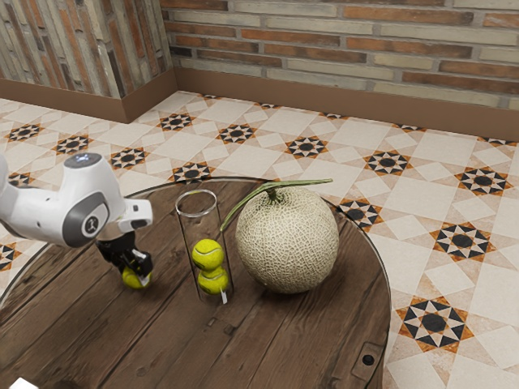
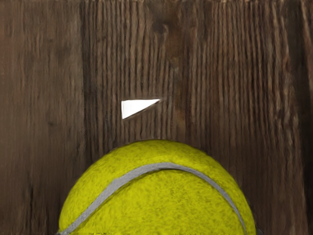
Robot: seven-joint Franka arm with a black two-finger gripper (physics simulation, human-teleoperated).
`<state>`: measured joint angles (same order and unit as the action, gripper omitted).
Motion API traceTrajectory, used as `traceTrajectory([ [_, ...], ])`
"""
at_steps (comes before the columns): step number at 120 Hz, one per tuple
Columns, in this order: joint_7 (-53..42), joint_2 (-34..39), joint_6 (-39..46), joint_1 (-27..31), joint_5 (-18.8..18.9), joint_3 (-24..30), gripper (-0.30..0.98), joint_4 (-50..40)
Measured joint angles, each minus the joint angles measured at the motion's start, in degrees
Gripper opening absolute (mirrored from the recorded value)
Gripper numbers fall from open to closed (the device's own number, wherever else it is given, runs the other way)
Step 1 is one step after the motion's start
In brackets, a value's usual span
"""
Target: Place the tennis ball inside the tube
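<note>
The yellow-green felt tennis ball with a pale seam (image 1: 130, 282) is at the black two-finger pincer (image 1: 139, 274), left of centre in the exterior view. In the wrist view the ball bulges up from the lower edge, directly beneath the hand. Whether the pincer is closed on it or merely placed around it, I cannot tell, nor whether the ball is clear of the round, dark wooden desk (image 1: 154, 344) or resting on it.

The tall, clear, open-topped tube (image 1: 197, 215) stands upright near the middle of the exterior view, between the pincer and the large, netted, pale melon with a green stem (image 1: 288, 241). Two matching yellow-green balls (image 1: 208, 255) are stacked in its lower part, with room above the upper one.

So the reaching part looks done, and the placing is all to come: the ball is outside the tube, beside it and well below its rim. As I judge it, what is left is to make sure of the grip, raise the ball above the rim, bring it over the opening, and let it drop onto the stack.
</note>
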<state>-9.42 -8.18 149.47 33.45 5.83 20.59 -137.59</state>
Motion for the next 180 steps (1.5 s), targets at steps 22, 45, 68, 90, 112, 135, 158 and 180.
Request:
traceTrajectory([
  [22,1.2,12.6,-1.5,0.3,-0.1,2.9,0.22,0.0],
  [45,3.2,24.1,-6.4,-4.1,-8.0,3.2,0.16,5.1],
  [68,4.6,24.4,-22.2,-10.0,-11.1,2.3,0.22,15.0],
  [90,5.3,22.3,-30.3,-13.3,-12.2,1.8,0.24,17.5],
  [112,5.8,20.2,-33.6,-15.7,-12.1,1.8,0.26,19.9],
  [135,5.9,15.9,-35.1,-15.8,-11.0,1.9,0.46,24.0],
  [158,5.6,15.0,-38.0,-15.7,-8.8,2.0,0.59,27.8],
  [180,3.7,10.4,-44.5,-15.1,-4.1,1.3,0.65,38.1],
])
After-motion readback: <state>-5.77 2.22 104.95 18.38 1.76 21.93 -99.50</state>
